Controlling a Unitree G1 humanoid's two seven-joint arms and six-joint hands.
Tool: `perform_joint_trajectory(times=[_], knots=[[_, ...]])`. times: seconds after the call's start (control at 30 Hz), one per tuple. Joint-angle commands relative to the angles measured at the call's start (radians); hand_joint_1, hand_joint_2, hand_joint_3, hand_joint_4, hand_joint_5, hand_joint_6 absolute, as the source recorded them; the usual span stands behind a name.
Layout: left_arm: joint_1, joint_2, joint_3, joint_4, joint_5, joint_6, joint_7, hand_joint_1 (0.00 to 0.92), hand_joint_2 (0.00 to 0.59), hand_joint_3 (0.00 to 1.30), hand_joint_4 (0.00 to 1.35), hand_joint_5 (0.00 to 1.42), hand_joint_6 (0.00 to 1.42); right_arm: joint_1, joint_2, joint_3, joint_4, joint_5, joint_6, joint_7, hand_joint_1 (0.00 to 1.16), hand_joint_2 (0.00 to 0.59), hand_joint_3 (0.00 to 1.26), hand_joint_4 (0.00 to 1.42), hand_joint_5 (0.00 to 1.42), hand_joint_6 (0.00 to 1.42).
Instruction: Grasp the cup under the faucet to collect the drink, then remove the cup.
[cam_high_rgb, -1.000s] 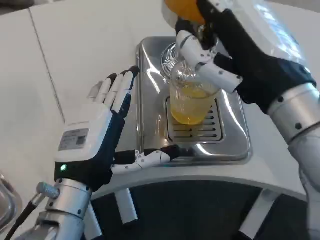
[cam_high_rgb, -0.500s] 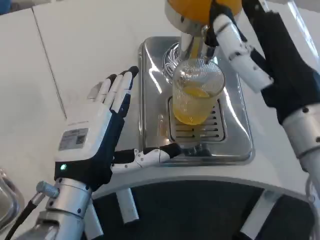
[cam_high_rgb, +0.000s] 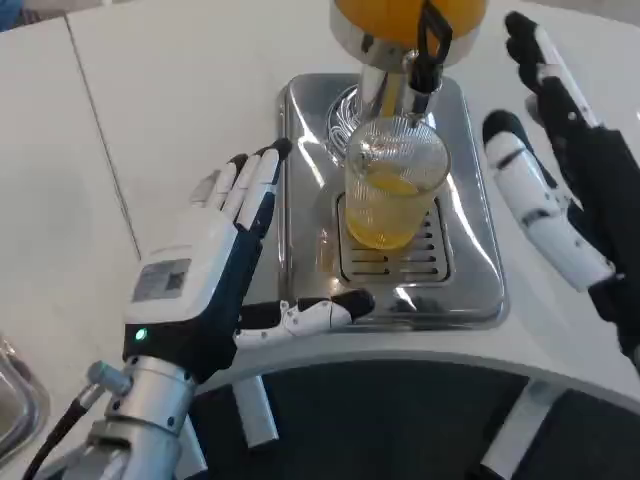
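Head view. Ribbed clear cup (cam_high_rgb: 394, 192), part-filled with yellow drink: upright on the grille of the steel drip tray (cam_high_rgb: 300, 200), under the faucet (cam_high_rgb: 420, 62) of the orange dispenser (cam_high_rgb: 390, 18). Left hand (cam_high_rgb: 205, 285): fingers spread, empty, beside the tray's left edge. Right hand (cam_high_rgb: 560, 195): fingers spread, empty, clear of the cup.

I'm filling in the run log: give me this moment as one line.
cup: part-filled with orange drink, on drip tray under faucet | left hand: open, beside tray | right hand: open, clear of cup
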Motion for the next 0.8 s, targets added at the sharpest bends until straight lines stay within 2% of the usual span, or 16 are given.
perform_joint_trajectory(times=[0.03,0.1,0.23,0.3,0.4,0.57,0.8], knots=[[-0.023,-0.011,-0.013,0.025,-0.012,-0.019,0.021,0.159,0.027,0.00,0.00,0.00,0.04,0.089,-0.096,-0.056,-0.050,0.003,-0.105,0.019,0.15,0.549,0.00,0.00,0.00,0.01],[-0.037,-0.018,-0.016,0.036,-0.017,-0.020,0.025,0.158,0.027,0.00,0.00,0.01,0.04,0.128,-0.131,-0.082,-0.063,0.010,-0.143,0.028,0.16,0.548,0.00,0.00,0.00,0.01],[-0.061,-0.029,-0.018,0.061,-0.032,-0.028,0.034,0.157,0.027,0.00,0.00,0.02,0.04,0.243,-0.220,-0.151,-0.096,0.009,-0.275,0.054,0.20,0.538,0.01,0.00,0.00,0.03],[-0.073,-0.032,-0.020,0.077,-0.041,-0.032,0.038,0.157,0.027,0.00,0.00,0.02,0.04,0.291,-0.240,-0.178,-0.110,0.010,-0.324,0.058,0.21,0.523,0.01,0.00,0.00,0.04],[-0.097,-0.039,-0.022,0.108,-0.055,-0.040,0.048,0.157,0.028,0.00,0.00,0.02,0.04,0.377,-0.248,-0.221,-0.129,0.028,-0.384,0.059,0.22,0.519,0.01,0.00,0.00,0.05],[-0.139,-0.056,-0.020,0.169,-0.097,-0.078,0.062,0.180,0.032,0.00,0.00,0.04,0.07,0.517,-0.241,-0.285,-0.149,0.058,-0.477,0.063,0.26,0.498,0.00,0.00,0.00,0.05],[-0.184,-0.086,-0.026,0.258,-0.146,-0.142,0.095,0.241,0.030,0.00,0.00,0.08,0.11,0.651,-0.230,-0.331,-0.153,0.087,-0.569,0.071,0.27,0.475,0.00,0.00,0.00,0.05]])
